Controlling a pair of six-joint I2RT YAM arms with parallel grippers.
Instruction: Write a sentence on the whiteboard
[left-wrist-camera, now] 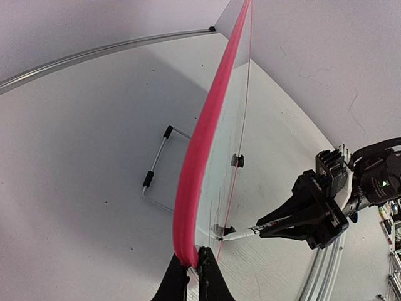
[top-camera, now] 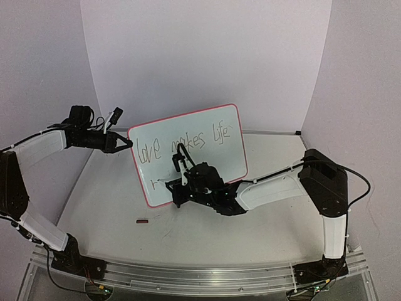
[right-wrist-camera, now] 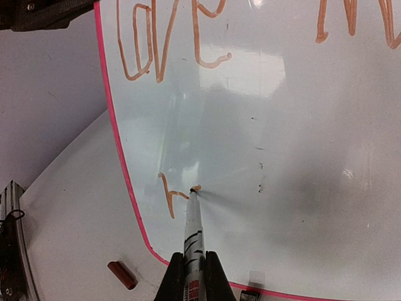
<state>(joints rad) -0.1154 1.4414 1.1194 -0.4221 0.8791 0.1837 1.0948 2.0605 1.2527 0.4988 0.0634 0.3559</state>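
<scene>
Left hand (left-wrist-camera: pixel 192 263) pinches the whiteboard (top-camera: pixel 207 160) by its edge; right hand (right-wrist-camera: pixel 192 260) clamps the marker (right-wrist-camera: pixel 193 227), tip touching the sentence (top-camera: pixel 186 142), second line.

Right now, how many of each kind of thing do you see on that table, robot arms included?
robot arms, with left gripper and right gripper: 2
whiteboard: 1
marker: 1
marker cap: 1
wire bracket behind the board: 1
Total: 6
</scene>
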